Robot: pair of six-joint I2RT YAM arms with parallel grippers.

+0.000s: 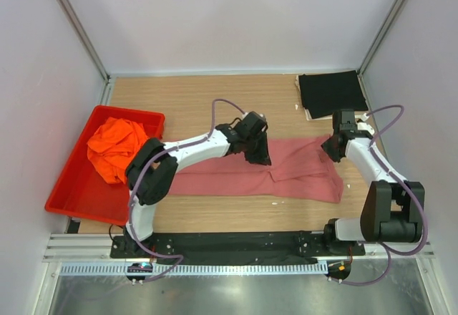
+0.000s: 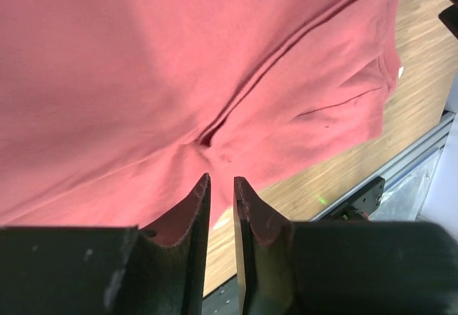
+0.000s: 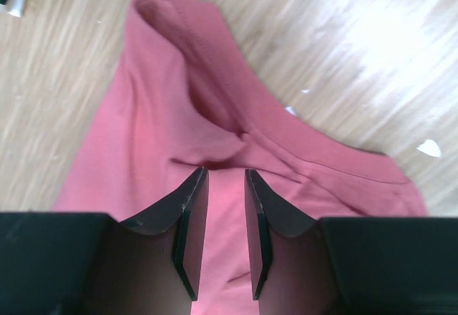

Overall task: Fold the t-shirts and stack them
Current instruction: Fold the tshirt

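**Three t-shirts on the counter, one under both end effectors**

Three t-shirts are in view, one of each colour. The rose-red t-shirt (image 1: 286, 175) lies spread in a long band across the middle of the counter (image 1: 186, 100), running from near the left arm towards the right edge, with folds and creases in its right half. The orange t-shirt (image 1: 114, 147) sits crumpled in the single red tray (image 1: 75, 190) at the left edge. The black t-shirt (image 1: 331, 93) lies folded flat in the far right corner.

The left end effector (image 2: 220, 179) is over the middle of the rose-red cloth, its jaws a narrow slit apart with nothing between them, and a puckered crease lies just beyond its tips. The right end effector (image 3: 225, 172) is at the cloth's far right end beside a hemmed edge, jaws likewise narrowly parted and gripping nothing. A few small white scraps (image 3: 429, 147) lie on the bare wood near that end
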